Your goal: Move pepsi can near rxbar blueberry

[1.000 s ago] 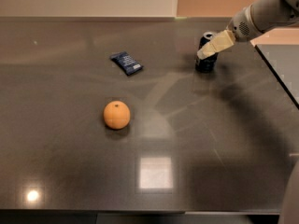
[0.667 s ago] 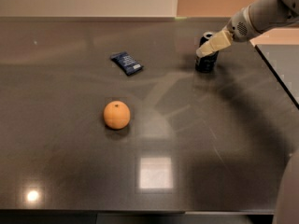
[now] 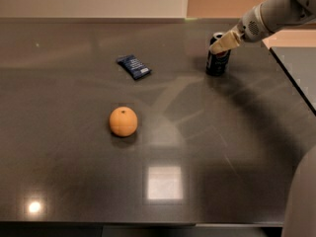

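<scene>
The pepsi can point(image 3: 217, 62) stands upright on the dark table at the back right, dark blue with a silver top. My gripper point(image 3: 223, 43) hangs at the can's upper part, its cream fingers point(image 3: 220, 44) in front of the top of the can. The rxbar blueberry point(image 3: 134, 66), a flat navy wrapper with white print, lies on the table well to the left of the can.
An orange point(image 3: 123, 121) sits on the table nearer the front, left of centre. The table's back edge point(image 3: 291, 78) runs close behind the can. My arm point(image 3: 276, 11) reaches in from the upper right.
My gripper has moved slightly sideways, staying at about the same height. The can, wrapper and orange have stayed where they were.
</scene>
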Robot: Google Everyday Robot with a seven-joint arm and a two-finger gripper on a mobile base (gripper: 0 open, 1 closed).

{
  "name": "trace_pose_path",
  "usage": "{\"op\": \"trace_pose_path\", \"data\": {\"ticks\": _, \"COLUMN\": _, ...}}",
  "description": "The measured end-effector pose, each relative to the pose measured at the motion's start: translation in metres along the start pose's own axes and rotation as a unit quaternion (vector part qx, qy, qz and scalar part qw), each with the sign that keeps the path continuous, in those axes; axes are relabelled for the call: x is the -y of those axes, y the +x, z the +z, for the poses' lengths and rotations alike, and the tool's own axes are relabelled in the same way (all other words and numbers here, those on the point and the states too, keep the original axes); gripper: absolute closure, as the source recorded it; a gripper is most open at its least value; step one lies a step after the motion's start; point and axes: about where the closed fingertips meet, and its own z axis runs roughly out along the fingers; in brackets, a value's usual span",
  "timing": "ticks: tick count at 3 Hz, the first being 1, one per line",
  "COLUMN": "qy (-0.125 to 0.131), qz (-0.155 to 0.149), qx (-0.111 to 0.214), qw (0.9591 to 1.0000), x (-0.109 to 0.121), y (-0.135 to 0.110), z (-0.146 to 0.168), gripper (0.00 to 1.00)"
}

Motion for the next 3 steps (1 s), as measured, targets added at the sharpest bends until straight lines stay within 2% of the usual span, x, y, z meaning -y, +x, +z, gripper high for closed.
{"op": "trace_pose_path", "data": {"ticks": 1, "qy": -0.016, "qz": -0.021, "qx": 0.014, "qw": 0.9995, "x": -0.017, "y": -0.025, "z": 0.0, "gripper": 0.88}}
{"op": "trace_pose_path", "data": {"ticks": 2, "qy": -0.042, "qz": -0.048, "qx": 0.029, "qw": 0.9975, "x": -0.04, "y": -0.058, "z": 0.011, "gripper": 1.0}}
{"op": "trace_pose_path", "data": {"ticks": 3, "qy": -0.073, "qz": -0.074, "qx": 0.038, "qw": 0.9939, "x": -0.069, "y": -0.089, "z": 0.03, "gripper": 1.0}}
